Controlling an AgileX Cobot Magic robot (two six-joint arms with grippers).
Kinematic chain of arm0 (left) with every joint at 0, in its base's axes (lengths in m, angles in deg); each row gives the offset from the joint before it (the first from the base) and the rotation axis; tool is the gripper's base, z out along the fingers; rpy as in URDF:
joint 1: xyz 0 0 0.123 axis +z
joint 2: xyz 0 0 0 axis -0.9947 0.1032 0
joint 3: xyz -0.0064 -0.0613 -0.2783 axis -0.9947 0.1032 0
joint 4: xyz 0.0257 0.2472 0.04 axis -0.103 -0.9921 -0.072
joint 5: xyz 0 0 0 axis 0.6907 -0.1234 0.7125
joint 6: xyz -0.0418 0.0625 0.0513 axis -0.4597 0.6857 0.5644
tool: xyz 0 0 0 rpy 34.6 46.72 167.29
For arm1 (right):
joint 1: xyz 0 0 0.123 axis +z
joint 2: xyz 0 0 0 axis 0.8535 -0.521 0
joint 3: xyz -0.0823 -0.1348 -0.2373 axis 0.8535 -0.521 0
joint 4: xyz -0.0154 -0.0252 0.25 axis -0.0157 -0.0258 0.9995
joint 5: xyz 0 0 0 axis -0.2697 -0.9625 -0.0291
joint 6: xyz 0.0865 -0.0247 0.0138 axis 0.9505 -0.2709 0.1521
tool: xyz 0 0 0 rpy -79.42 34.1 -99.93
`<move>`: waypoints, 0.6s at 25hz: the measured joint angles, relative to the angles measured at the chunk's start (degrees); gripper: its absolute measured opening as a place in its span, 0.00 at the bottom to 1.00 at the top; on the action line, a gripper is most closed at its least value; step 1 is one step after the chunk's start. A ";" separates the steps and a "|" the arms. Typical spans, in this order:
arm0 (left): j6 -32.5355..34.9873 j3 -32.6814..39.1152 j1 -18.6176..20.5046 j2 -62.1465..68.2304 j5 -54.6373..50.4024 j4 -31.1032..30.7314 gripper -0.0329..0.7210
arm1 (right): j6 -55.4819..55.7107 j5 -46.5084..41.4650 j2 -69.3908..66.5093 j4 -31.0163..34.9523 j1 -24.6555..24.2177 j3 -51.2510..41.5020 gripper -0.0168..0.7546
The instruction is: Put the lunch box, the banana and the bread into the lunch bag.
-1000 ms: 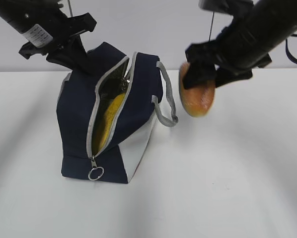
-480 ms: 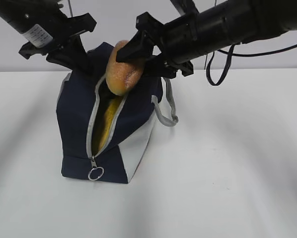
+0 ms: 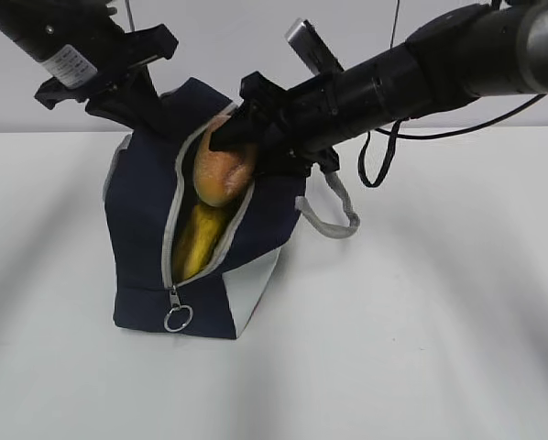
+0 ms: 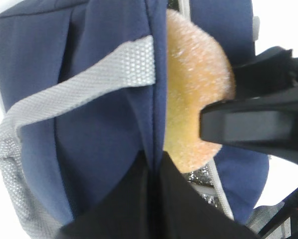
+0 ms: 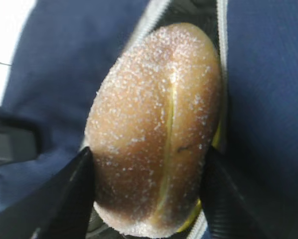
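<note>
**Bread held at the mouth of the bag**

Bread (image 3: 223,170) sits in the open zipper slot of the bag (image 3: 146,211), its lower end just inside the opening and its upper end above the rim. The right gripper (image 3: 233,137) reaches in from about 2 o'clock in the exterior view and pinches the roll between its two fingers (image 5: 72,199), one on each side; in the right wrist view the pale split along the roll's top faces the camera, and blue fabric lies on both sides of it. Below the bread, inside the bag, the banana (image 3: 198,240) shows yellow through the gap, running down toward 6 o'clock.

The left gripper (image 3: 137,101) comes in from 10 o'clock and its fingers are pressed together on the bag's top edge at the far left corner. In the left wrist view its dark fingers (image 4: 149,204) clamp the fold of blue cloth, with a grey strap (image 4: 84,94) crossing the panel and the bread just to the right.

The zipper's ring pull (image 3: 177,318) hangs at the bottom of the slot, at 6 o'clock. A second grey strap (image 3: 334,215) loops out at 3 o'clock over the white table (image 3: 421,321). The lunch box cannot be seen.
</note>
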 joint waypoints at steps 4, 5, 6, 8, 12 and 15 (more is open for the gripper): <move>0.00 0.00 0.00 0.00 0.00 0.00 0.04 | 0.00 -0.57 -0.45 0.00 0.40 0.13 0.75; 0.00 0.00 0.00 0.00 0.00 0.00 0.04 | 0.00 -0.82 -0.45 0.00 0.49 0.36 0.81; 0.00 0.00 0.00 0.00 0.00 0.00 0.04 | 0.00 -0.95 -0.45 0.00 0.49 0.46 0.84; 0.00 0.00 0.00 0.00 0.00 0.00 0.04 | 0.00 -1.55 -0.45 0.11 0.49 0.72 0.87; 0.00 0.00 0.00 0.00 0.00 0.00 0.04 | 0.00 -4.74 -0.45 -2.48 0.49 3.47 0.88; 0.00 0.00 0.00 0.00 0.00 0.00 0.04 | 0.88 -8.27 -0.45 -7.30 0.26 6.97 0.88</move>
